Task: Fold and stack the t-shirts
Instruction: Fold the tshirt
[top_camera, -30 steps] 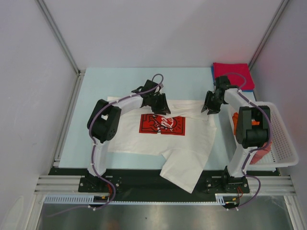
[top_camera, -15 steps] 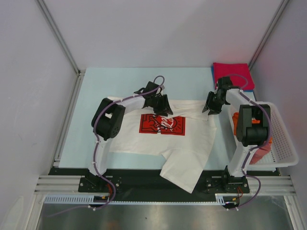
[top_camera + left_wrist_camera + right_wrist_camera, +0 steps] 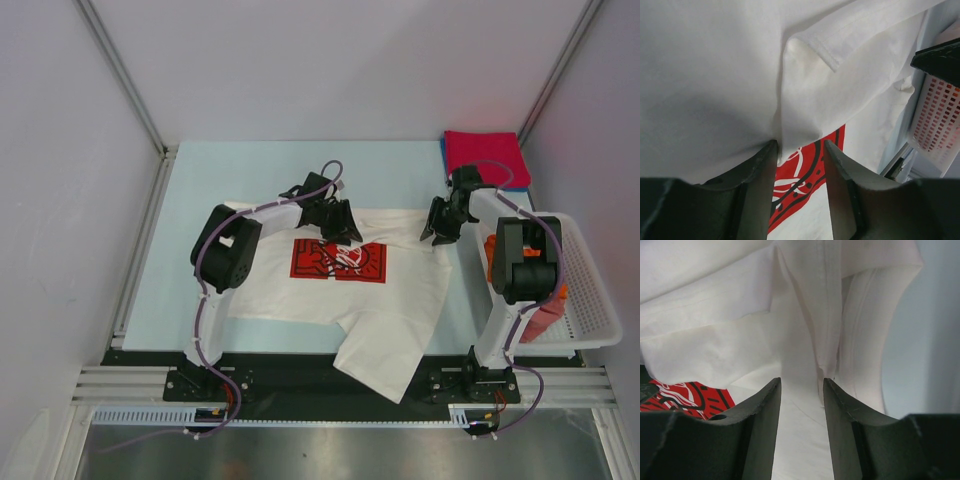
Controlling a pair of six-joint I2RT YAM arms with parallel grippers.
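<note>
On the table (image 3: pixel 200 190) lies a creased white t-shirt (image 3: pixel 395 300).

A light blue table (image 3: pixel 200 200) fills the middle. A white plastic basket (image 3: pixel 592 312) full of little holes sits at its right edge and hangs a bit over the side. Plain white walls (image 3: pixel 330 60) stand around the table. A silver metal rail (image 3: pixel 140 250) runs along the left side. At the near edge lies a black strip (image 3: pixel 300 375), then a white strip with slots (image 3: pixel 330 420), then a shiny metal sheet (image 3: pixel 340 455).
</note>
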